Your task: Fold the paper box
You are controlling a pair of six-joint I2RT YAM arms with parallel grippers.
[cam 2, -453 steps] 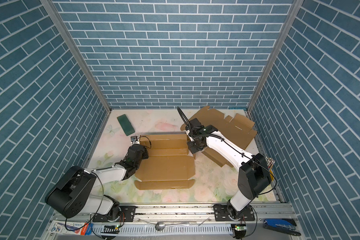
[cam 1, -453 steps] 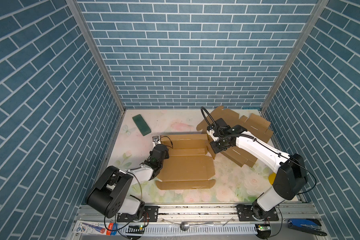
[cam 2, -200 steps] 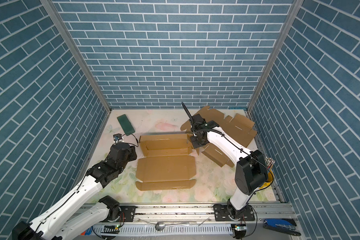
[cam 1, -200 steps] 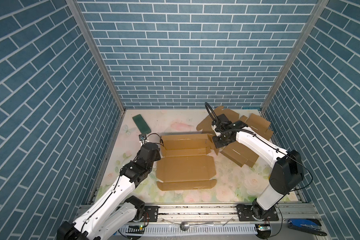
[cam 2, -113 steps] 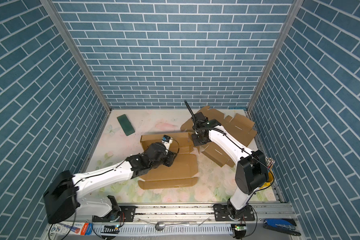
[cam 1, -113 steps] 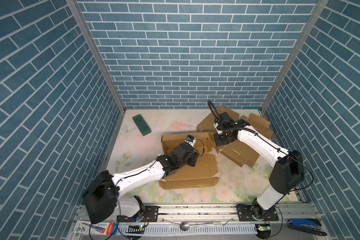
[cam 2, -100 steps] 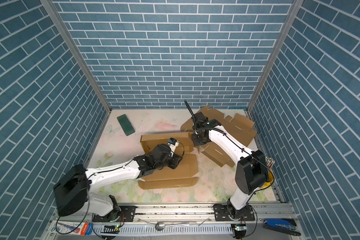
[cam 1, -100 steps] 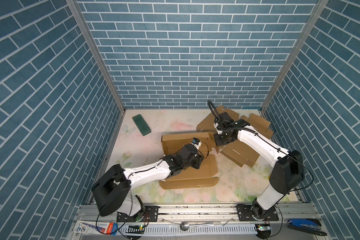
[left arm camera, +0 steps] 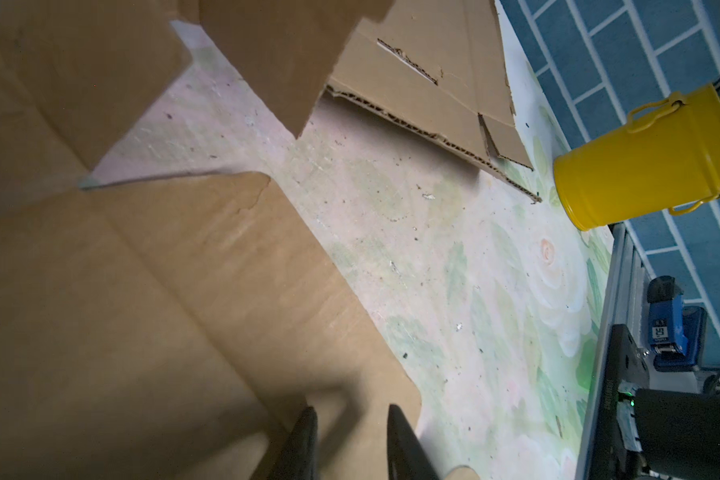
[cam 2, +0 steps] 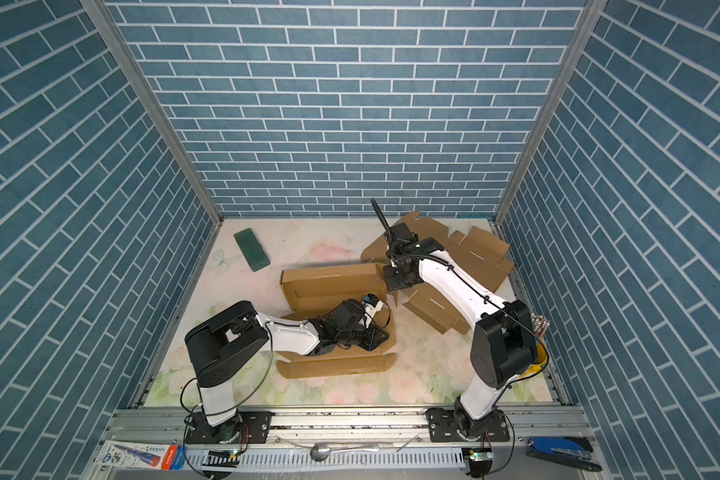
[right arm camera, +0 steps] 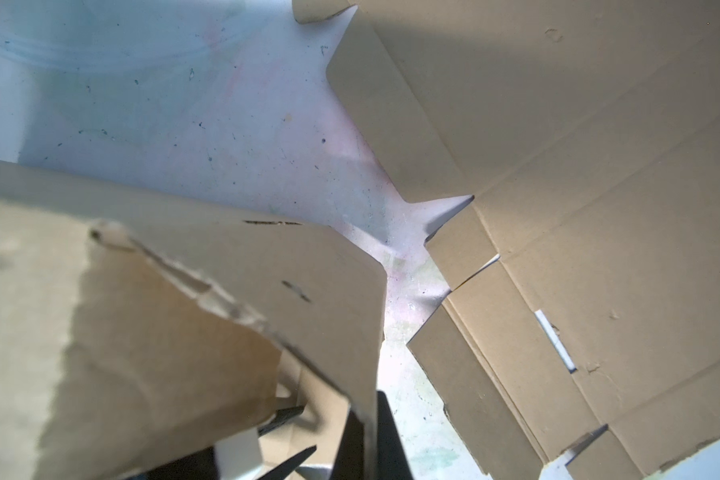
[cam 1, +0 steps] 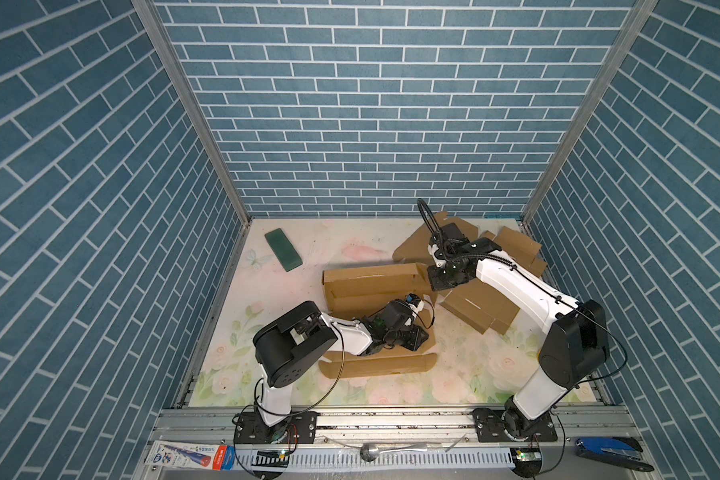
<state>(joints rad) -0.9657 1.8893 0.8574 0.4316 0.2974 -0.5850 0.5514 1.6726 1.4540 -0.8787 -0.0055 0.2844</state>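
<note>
While right gripper (cam 1: 440,283) clamps right side wall of brown corrugated cardboard box (cam 1: 371,279), pin base with left gripper (left arm camera: 351,428): jaws narrowly apart, empty.

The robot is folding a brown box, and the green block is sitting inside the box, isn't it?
Not quite. The robot is folding a brown box, but the green block is not inside it. It lies flat on the table, apart from the box, near the back left corner. Both top views show this.
</note>
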